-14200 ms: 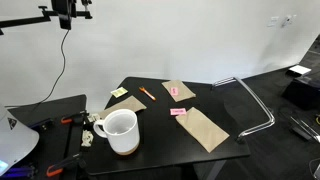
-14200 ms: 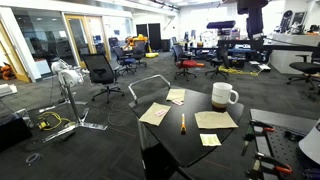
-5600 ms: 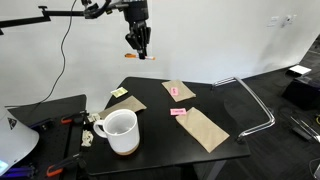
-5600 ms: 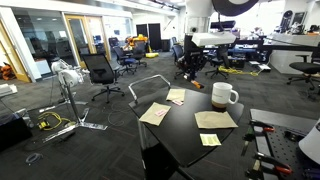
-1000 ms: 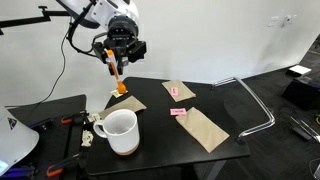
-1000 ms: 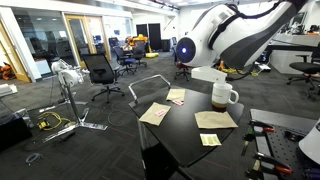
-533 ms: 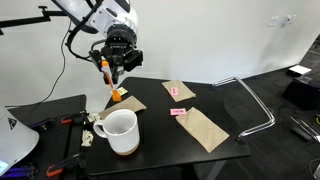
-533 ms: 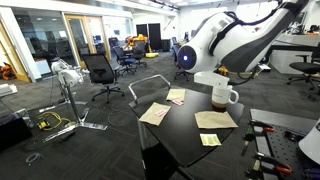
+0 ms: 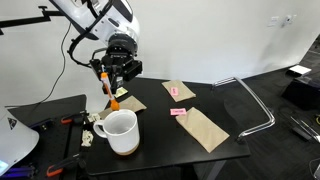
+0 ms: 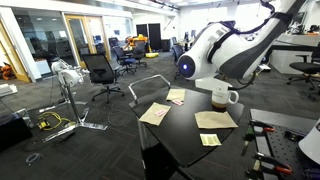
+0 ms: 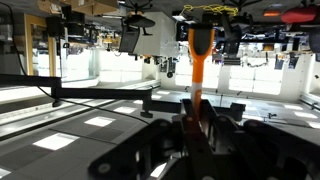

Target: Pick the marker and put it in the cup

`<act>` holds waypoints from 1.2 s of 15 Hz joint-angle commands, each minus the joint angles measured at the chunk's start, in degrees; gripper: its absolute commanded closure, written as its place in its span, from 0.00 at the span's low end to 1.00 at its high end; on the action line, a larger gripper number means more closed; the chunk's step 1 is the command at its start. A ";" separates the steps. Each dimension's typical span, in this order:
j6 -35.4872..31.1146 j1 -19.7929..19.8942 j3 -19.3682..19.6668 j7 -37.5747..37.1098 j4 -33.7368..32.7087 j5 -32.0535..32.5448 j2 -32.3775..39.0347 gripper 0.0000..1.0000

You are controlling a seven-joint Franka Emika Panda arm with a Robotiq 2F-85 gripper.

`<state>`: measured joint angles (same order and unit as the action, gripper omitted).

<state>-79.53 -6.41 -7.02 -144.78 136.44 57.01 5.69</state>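
The orange marker [image 9: 111, 93] hangs from my gripper [image 9: 108, 79], which is shut on it, just above and behind the far left rim of the white cup [image 9: 120, 131]. The cup stands on the near left part of the black table [image 9: 170, 135]. In the wrist view the marker [image 11: 198, 58] sticks out straight from between the dark fingers [image 11: 178, 135] of my gripper [image 11: 197, 128], against the room beyond. In an exterior view the bulky arm [image 10: 235, 50] leans over the cup [image 10: 222, 97] and hides the gripper.
Brown paper pieces [image 9: 205, 127] [image 9: 178, 91], two small pink pieces [image 9: 178, 112] and yellow notes [image 9: 120, 92] lie on the table. Orange-and-black tools [image 9: 70, 121] sit left of the cup. A metal frame [image 9: 255, 100] stands to the right.
The arm has come down and picked the marker up from the table and moved across, bringing it closer to the cup's rim.
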 commanded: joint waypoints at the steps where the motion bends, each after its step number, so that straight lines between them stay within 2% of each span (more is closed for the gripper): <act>1: -2.40 0.30 0.65 -2.23 0.17 -0.42 1.11 0.97; 8: -6.07 0.48 1.41 -4.04 -0.16 0.00 4.29 0.97; 14: -6.45 0.38 1.52 -5.16 -0.22 0.25 5.99 0.97; 15: -6.14 0.53 1.63 -4.08 -0.59 0.31 5.59 0.64; 16: -6.12 0.55 1.66 -4.08 -0.62 0.26 5.57 0.61; 18: -6.17 0.63 1.77 -4.08 -0.75 0.16 5.38 0.49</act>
<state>-85.17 -6.19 -5.77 -148.87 136.10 57.12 11.74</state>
